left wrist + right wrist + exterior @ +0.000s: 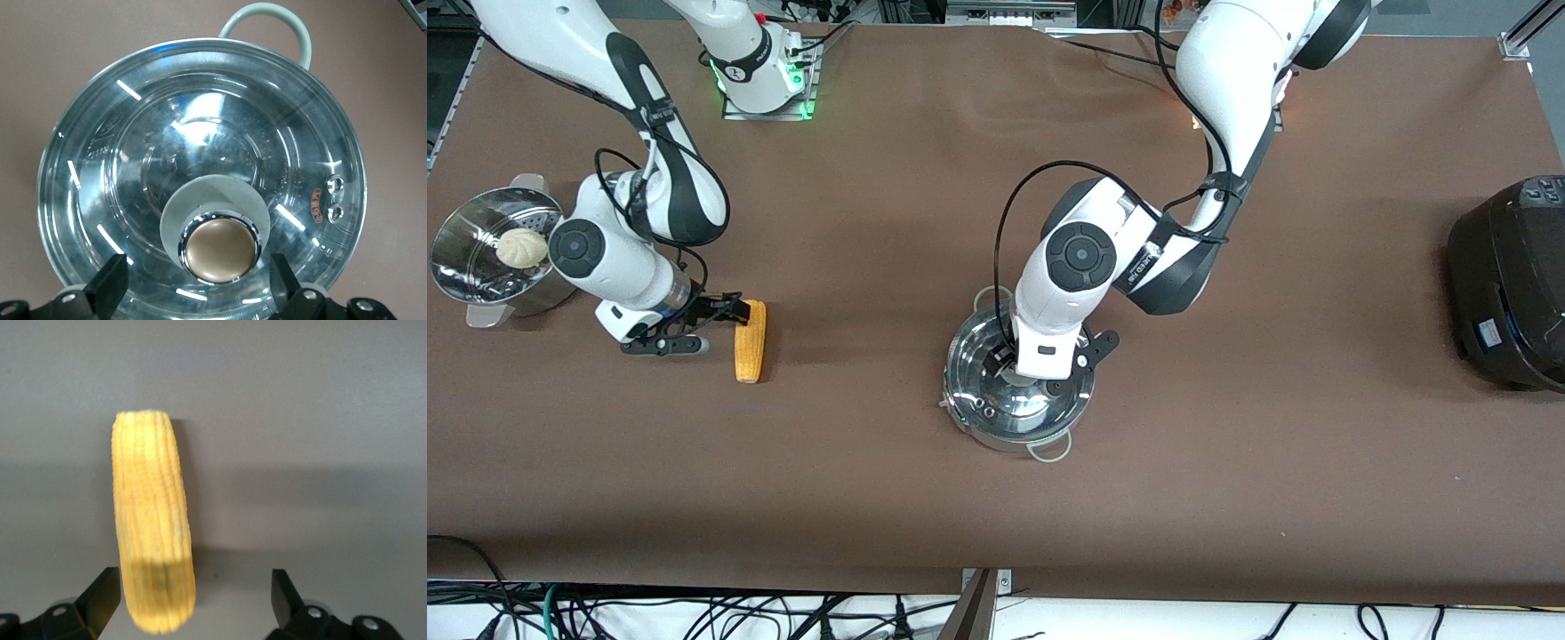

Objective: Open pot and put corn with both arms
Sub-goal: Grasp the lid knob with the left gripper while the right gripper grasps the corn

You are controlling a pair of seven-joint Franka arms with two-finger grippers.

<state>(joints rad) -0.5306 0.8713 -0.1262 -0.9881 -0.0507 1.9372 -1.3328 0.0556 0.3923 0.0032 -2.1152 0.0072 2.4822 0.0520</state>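
The steel pot [1018, 418] stands mid-table with its glass lid [120, 173] on. My left gripper [1033, 378] hangs just over the lid and is open. Its fingers [112, 283] stand on either side of the tan knob [221, 248] without touching it. The yellow corn [750, 342] lies flat on the brown table toward the right arm's end. My right gripper [710, 326] is above the corn and open. The cob [152, 520] lies below its fingers [105, 595], nearer to one of them, and is not gripped.
A steel steamer basket [463, 267] holding a white bun [522, 247] stands at the right arm's end of the table. A big black cooker [1512, 284] sits at the left arm's end. One grey loop handle [1052, 452] sticks out of the pot toward the front camera.
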